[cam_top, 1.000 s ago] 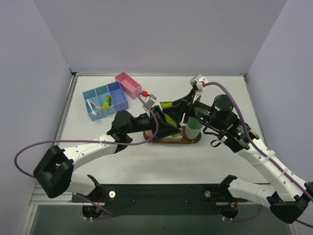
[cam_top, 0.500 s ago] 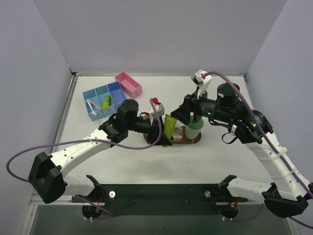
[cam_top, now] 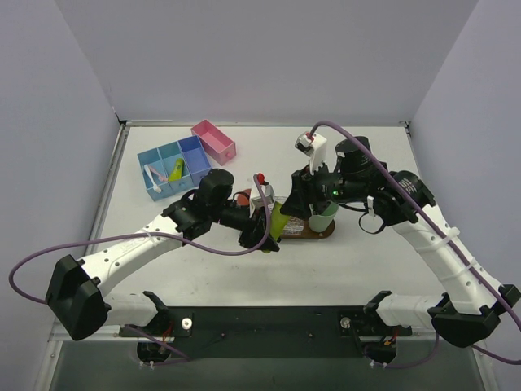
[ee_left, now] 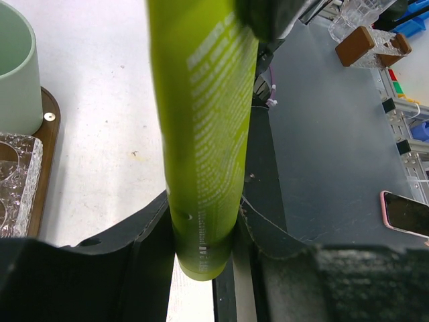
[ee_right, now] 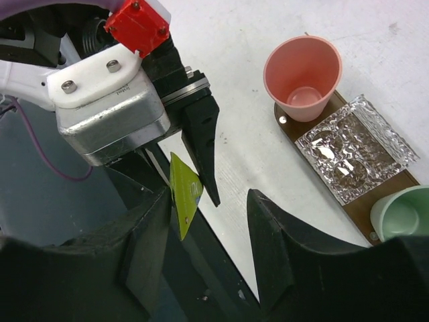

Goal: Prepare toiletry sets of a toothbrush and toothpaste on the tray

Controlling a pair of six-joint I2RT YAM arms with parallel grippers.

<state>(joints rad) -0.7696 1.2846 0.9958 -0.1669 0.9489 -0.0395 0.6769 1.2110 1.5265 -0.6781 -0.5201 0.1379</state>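
A yellow-green toothpaste tube is clamped near its rounded end by the left gripper. Its long axis runs from six to twelve o'clock in the left wrist view. Seen from above, it is held up near the nine o'clock end of the dark wooden tray. The right gripper sits at the tube's one o'clock, jaws parted and holding nothing. In its own view the tube's flat crimped end shows just inside the nine o'clock finger. A pink cup and a green cup stand at the tray's ends. This looks like a handover, and the right jaws would need shifting toward nine o'clock before closing.
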